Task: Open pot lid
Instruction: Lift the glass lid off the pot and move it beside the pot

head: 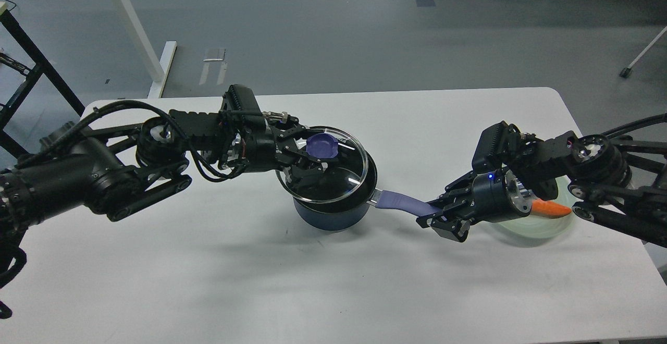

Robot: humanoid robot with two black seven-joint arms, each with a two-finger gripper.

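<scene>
The dark blue pot (333, 218) stands at the middle of the white table (260, 281), its purple-blue handle (398, 199) pointing right. The clear glass lid (346, 177) with a metal rim sits tilted over the pot's mouth, its face turned toward me, and appears lifted off the rim. My left gripper (316, 154) is shut on the lid's purple-blue knob (322, 145), one finger on each side. My right gripper (433, 213) is shut on the far end of the handle. The pot's inside is mostly hidden behind the lid.
A pale green plate (542, 229) with an orange carrot (552, 210) lies at the right, partly under my right wrist. The table's right edge is close behind it. White table legs and a black frame stand on the floor at the far left.
</scene>
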